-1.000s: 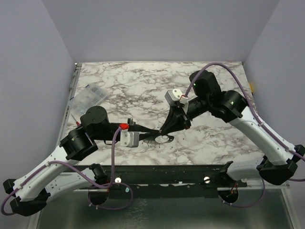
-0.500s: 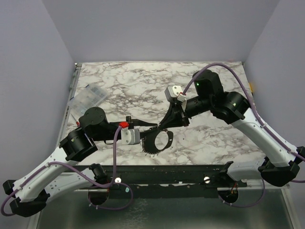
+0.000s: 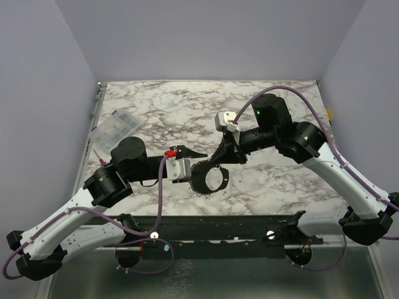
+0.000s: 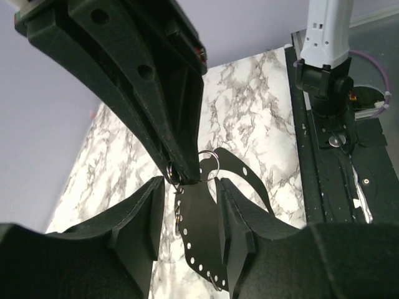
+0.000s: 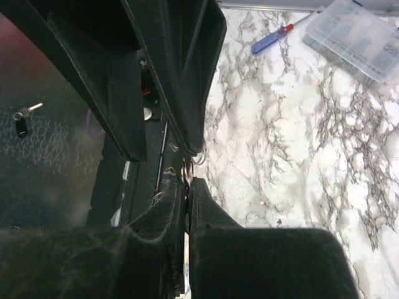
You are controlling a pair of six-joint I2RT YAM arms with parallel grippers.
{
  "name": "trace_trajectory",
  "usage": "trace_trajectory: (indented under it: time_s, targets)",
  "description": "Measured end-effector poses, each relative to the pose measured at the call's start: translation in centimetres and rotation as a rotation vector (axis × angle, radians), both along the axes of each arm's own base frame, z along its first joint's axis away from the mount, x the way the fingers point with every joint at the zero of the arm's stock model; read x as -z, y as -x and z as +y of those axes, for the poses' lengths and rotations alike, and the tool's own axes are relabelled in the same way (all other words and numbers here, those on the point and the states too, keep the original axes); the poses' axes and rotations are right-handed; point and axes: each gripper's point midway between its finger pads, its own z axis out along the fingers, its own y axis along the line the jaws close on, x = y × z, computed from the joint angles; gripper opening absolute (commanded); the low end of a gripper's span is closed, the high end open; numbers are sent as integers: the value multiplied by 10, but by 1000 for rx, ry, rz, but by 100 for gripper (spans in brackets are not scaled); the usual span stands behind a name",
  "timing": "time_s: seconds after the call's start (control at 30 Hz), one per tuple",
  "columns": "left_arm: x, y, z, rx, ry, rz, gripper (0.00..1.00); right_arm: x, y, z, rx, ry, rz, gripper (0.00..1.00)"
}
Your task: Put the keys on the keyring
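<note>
The keyring (image 3: 209,180) is a black thin-walled hoop with pale dots round its rim, hanging high over the marble. My right gripper (image 3: 216,166) is shut on the hoop's top edge, where small silver split rings (image 4: 209,164) sit at its fingertips (image 5: 189,177). My left gripper (image 4: 190,184) stands open on either side of the hoop's black band (image 4: 201,224), its pads apart from it. In the top view the left gripper (image 3: 198,162) sits just left of the hoop. A tiny key with a dark piece (image 5: 20,122) lies on the dark surface beyond the table's front.
A clear plastic box (image 3: 116,129) lies at the table's left edge, seen too in the right wrist view as the box (image 5: 358,36), with a blue-handled screwdriver (image 5: 272,38) beside it. The black rail (image 3: 212,227) runs along the front edge.
My left gripper has opened and let go of the hoop, and its wrist has shifted right and farther back. The hoop has turned from edge-on to a round outline under the right gripper.
</note>
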Motion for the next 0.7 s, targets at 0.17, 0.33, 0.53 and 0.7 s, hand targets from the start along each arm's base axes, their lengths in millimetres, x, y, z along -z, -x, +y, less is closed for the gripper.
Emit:
trace_trajectory:
  time_s: [0.17,0.33,0.53,0.7]
  targets:
    - [1,-23,-11,-105,-6,130,33,5,-5,-4,46,18,-10,1]
    - [4,-29,-17,-143,-2,228,22,8,-11,-8,85,28,-25,1]
    - [6,-31,-21,-154,1,287,18,11,-13,-10,103,36,-30,1]
    - [8,-31,-23,-155,-3,301,22,12,-14,-12,112,41,-31,1]
